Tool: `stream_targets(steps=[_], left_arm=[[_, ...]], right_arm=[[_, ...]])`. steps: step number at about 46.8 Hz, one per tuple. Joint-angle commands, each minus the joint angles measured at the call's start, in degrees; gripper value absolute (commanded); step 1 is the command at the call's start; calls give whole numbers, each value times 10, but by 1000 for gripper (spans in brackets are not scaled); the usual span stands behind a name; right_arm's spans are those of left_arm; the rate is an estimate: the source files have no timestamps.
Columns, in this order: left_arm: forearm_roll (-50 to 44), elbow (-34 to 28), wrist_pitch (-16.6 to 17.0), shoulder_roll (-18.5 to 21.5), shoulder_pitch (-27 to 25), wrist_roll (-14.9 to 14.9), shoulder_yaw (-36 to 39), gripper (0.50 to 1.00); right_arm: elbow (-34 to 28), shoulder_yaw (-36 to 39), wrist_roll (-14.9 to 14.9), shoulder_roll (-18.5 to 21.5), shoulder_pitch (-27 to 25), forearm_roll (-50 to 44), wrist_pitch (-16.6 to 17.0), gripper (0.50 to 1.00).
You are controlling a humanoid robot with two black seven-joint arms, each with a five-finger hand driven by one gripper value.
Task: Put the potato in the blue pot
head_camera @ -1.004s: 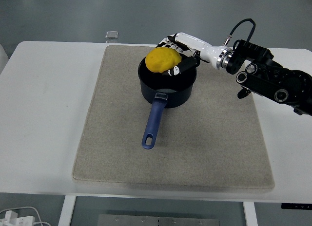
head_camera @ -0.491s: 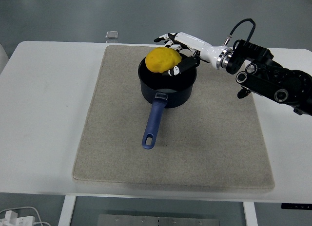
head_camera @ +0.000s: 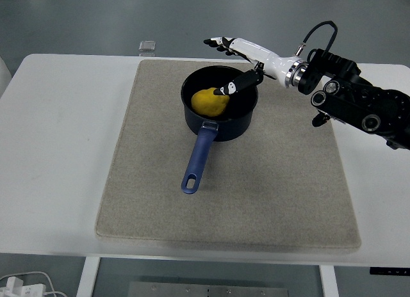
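Observation:
The yellow potato (head_camera: 209,101) lies inside the blue pot (head_camera: 218,127), which stands on the grey mat with its handle (head_camera: 197,157) pointing toward the near edge. My right hand (head_camera: 232,61) hovers over the pot's far right rim, open, its white fingers (head_camera: 221,42) stretched out to the left and the thumb reaching down toward the potato. Nothing is held in it. My left arm is out of view.
The grey mat (head_camera: 141,175) covers most of the white table (head_camera: 54,156). A small clear object (head_camera: 147,46) sits at the table's far edge. My right forearm (head_camera: 359,102) stretches in from the right above the mat's far right corner.
The potato has dropped from my right hand into the pot. The fingers have spread and lifted away. The pot's handle has swung slightly left.

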Motion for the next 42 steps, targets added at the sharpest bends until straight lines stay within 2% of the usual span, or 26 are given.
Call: stream_targets(steps=[1, 6, 12, 30, 37, 42], left_arm=[[0, 0, 0, 0, 0, 0, 0, 1000], [0, 0, 0, 0, 0, 0, 0, 1000], [0, 0, 0, 0, 0, 0, 0, 1000], [0, 0, 0, 0, 0, 0, 0, 1000], [0, 0, 0, 0, 0, 0, 0, 1000], [0, 0, 0, 0, 0, 0, 0, 1000]], right_arm=[[-4, 1, -11, -4, -1, 10, -11, 950], [-19, 6, -34, -6, -1, 71, -18, 950], [-56, 32, -48, -3, -3, 182, -19, 950], [-169, 38, -49, -2, -19, 432, -31, 950], [-184, 41, -48, -1, -40, 476, -29, 950], [-189, 77, -49, -1, -60, 487, -30, 950]])
